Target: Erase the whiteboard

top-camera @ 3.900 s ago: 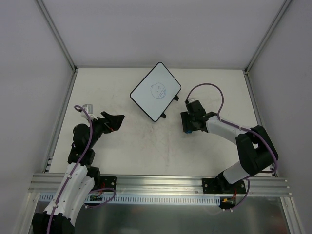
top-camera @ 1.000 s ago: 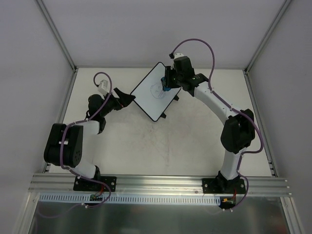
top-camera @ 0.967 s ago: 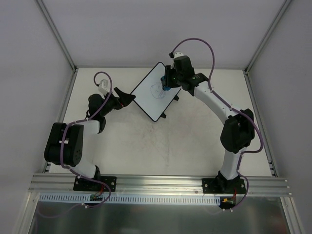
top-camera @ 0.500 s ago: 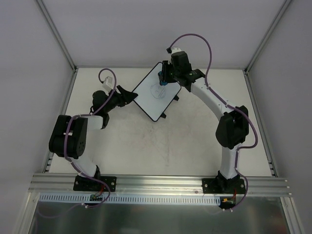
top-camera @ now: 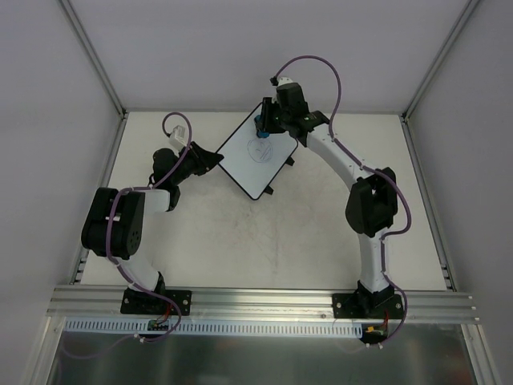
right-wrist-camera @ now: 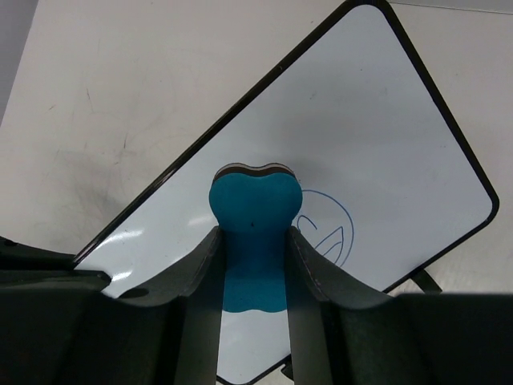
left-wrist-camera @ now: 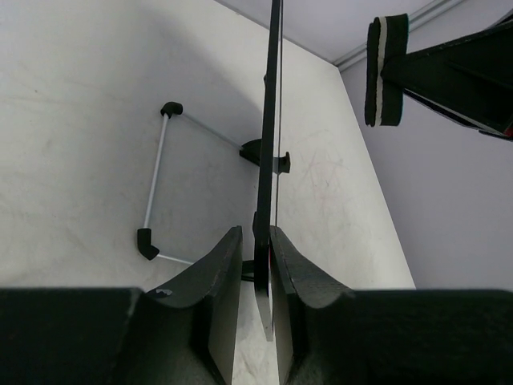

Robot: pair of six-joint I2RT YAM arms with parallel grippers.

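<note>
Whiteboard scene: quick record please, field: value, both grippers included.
whiteboard: on the table, turned at an angle, far centre
drawing: blue sketch, not erased
right gripper: shut on blue eraser, over the board beside the sketch; contact unclear
left gripper: jaws straddle the board's edge, narrow; firm clamp unclear

The right gripper (right-wrist-camera: 253, 241) is pinching a blue eraser (right-wrist-camera: 255, 200) between its dark fingers, and the block is naturally shaped in two lobes at its far end. Behind it the whiteboard (right-wrist-camera: 377, 120) is lying slantwise on a scuffed pale table (right-wrist-camera: 120, 96), a blue drawing (right-wrist-camera: 325, 228) showing just right of the block.
</note>
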